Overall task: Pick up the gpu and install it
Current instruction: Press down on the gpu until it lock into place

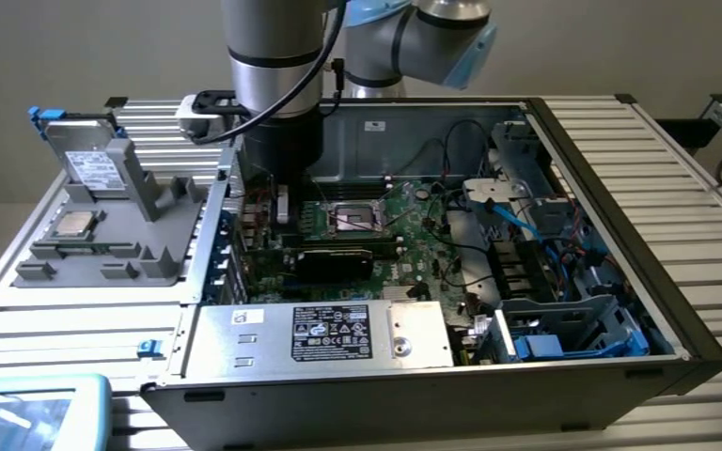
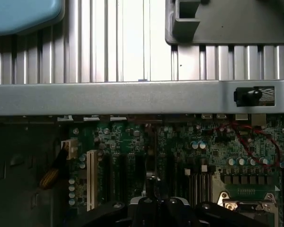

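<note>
Here, the arm reaches into the open case [image 1: 562, 160], over the gpu [image 1: 336, 261] on the motherboard [image 1: 424, 235]; whether the fingers grip cannot be told. Seating wants straight, even pressure.

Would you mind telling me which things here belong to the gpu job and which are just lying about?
Job: hand; gpu, probably the black block on the board; motherboard; open computer case.
Lying about: grey holder; labelled drive on it; blue-rimmed tablet.
</note>
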`<state>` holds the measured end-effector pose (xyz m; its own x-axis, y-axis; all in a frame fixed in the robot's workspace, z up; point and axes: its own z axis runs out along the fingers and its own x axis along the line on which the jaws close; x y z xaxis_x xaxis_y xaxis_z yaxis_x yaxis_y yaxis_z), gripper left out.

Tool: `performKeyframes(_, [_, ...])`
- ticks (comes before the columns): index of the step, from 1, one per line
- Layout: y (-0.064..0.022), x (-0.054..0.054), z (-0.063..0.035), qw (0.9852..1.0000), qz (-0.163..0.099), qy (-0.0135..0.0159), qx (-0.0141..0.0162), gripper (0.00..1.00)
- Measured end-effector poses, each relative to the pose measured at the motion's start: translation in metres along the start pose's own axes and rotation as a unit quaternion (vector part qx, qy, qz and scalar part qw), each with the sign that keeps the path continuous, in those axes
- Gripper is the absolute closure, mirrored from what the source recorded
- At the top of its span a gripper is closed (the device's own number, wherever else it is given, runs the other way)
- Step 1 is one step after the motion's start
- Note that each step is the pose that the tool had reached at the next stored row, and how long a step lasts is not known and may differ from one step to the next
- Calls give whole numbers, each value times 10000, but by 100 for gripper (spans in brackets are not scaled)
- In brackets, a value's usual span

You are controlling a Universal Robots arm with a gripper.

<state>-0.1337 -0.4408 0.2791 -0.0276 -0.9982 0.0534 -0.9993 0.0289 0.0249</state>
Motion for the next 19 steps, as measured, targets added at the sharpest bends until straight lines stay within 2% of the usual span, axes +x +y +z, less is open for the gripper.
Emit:
performKeyframes(12, [-544, -30, -15, 10000, -1, 1, -8, 88])
performKeyframes(16, [-636, -9, 0, 10000, -1, 1, -23, 88])
performKeyframes(19, [-652, 3, 18, 10000, -1, 0, -23, 88])
